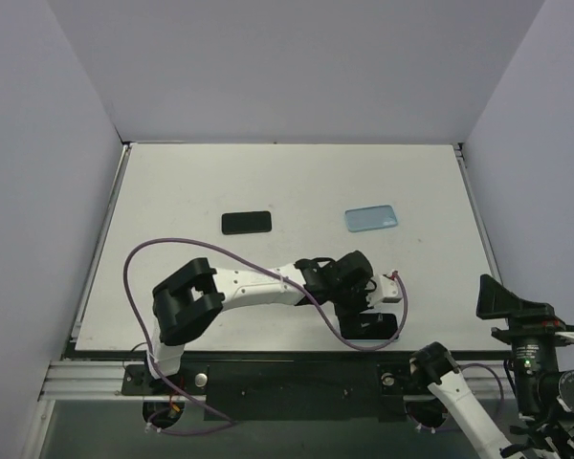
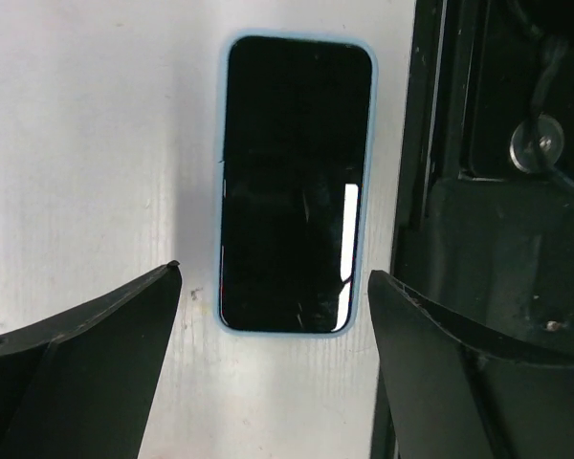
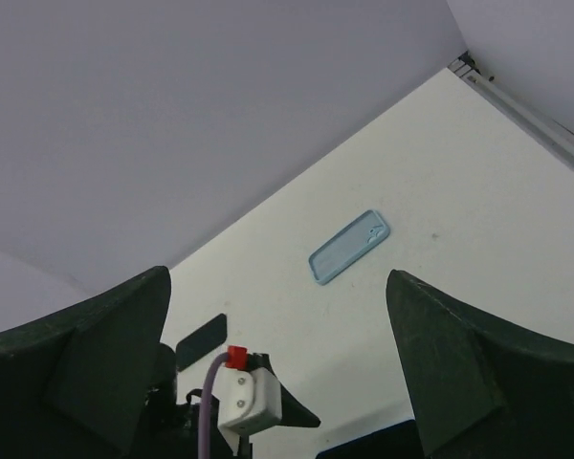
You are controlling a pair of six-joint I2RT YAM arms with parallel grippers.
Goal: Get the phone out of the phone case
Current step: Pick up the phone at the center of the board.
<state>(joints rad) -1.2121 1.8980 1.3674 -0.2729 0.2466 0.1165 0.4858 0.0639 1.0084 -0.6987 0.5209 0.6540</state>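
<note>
The left hand (image 2: pixel 275 273) hangs open over the near right part of the desk (image 1: pixel 172 191), its two dark fingers (image 2: pixel 96 335) spread wide and neither touching anything. Between the fingertips lies the end of the phone (image 2: pixel 297 182), flat and screen up. Its black glass carries a bright streak of reflected light. A thin light-blue rim shows all the way round it, so it sits fully in the phone case (image 2: pixel 287 333). The rest of the phone runs straight out ahead of the hand, with each fingertip just beside one long side. One long side runs just beside the desk's near edge, beside the black rail (image 2: pixel 488 239).

Farther back on the desk, well apart from the hand, a second dark phone (image 1: pixel 246 223) and a spare light-blue case (image 1: pixel 372 218) lie flat, side by side with a gap between them. The right hand (image 3: pixel 277 277) is raised off the near right corner, its fingers also wide apart and holding nothing.
</note>
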